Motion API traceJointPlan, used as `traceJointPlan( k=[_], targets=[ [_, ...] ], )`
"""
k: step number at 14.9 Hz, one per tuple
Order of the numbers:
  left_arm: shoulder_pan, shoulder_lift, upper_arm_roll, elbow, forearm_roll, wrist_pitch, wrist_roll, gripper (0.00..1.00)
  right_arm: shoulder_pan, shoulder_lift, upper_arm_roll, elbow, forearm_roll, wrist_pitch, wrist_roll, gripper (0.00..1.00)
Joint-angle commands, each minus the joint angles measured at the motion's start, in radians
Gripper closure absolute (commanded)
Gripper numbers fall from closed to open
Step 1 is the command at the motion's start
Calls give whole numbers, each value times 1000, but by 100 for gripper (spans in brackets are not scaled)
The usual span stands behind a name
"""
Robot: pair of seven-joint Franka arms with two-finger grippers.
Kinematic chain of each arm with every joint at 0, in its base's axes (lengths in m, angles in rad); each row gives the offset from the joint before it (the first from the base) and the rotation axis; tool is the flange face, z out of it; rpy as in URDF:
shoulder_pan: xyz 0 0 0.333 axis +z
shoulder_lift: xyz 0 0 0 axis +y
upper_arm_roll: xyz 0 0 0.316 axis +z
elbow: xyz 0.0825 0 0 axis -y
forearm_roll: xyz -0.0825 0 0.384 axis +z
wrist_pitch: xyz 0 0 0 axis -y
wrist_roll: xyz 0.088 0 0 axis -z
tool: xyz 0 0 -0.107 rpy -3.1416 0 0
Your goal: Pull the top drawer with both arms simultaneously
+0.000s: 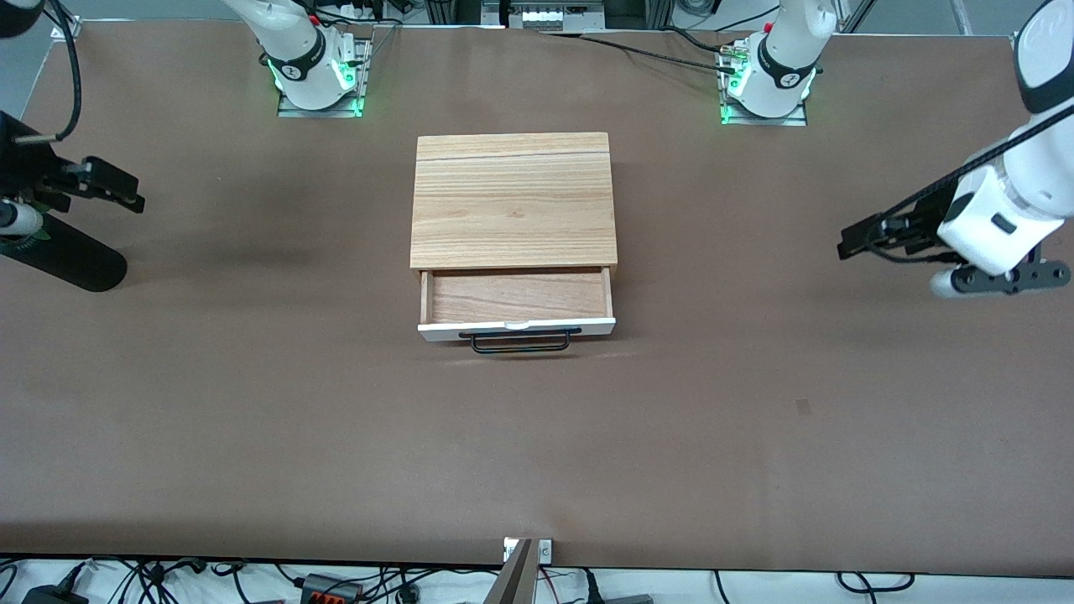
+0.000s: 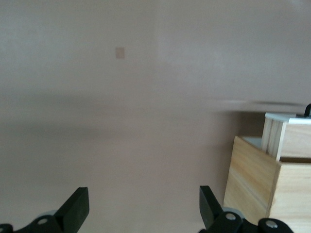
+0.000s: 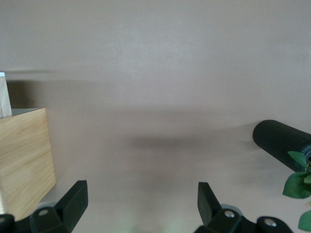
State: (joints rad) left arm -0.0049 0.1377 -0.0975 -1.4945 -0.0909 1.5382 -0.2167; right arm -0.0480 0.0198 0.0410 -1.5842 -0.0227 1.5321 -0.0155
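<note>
The top drawer (image 1: 516, 329) stands partly pulled out of the wood cabinet (image 1: 513, 201). Its white front panel and black bar handle (image 1: 520, 342) face the front camera, and its light wood floor is bare. My left gripper (image 1: 857, 239) hangs over the table toward the left arm's end, well apart from the cabinet, open and empty (image 2: 143, 199). In the left wrist view the drawer (image 2: 291, 136) sticks out of the cabinet (image 2: 250, 182). My right gripper (image 1: 126, 195) hangs over the right arm's end, open and empty (image 3: 142, 194). The right wrist view shows the cabinet's side (image 3: 24, 160).
A black ribbed cylinder (image 1: 67, 258) with green leaves beside it lies under the right hand; it also shows in the right wrist view (image 3: 281, 141). The brown table (image 1: 537, 453) stretches wide around the cabinet. A small mark (image 1: 803, 408) is on the tabletop.
</note>
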Motion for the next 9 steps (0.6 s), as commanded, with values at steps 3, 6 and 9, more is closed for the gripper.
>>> traceJointPlan(
  k=[3, 6, 9],
  targets=[
    [105, -186, -108, -257, 63, 110, 46, 0, 14, -14, -15, -51, 29, 40, 87, 0],
    [137, -247, -136, -354, 60, 189, 45, 0, 14, -5, -16, -46, 36, 34, 91, 0],
    [131, -225, -136, -328, 60, 181, 43, 0, 13, 6, -15, -43, 35, 54, 91, 0]
  ],
)
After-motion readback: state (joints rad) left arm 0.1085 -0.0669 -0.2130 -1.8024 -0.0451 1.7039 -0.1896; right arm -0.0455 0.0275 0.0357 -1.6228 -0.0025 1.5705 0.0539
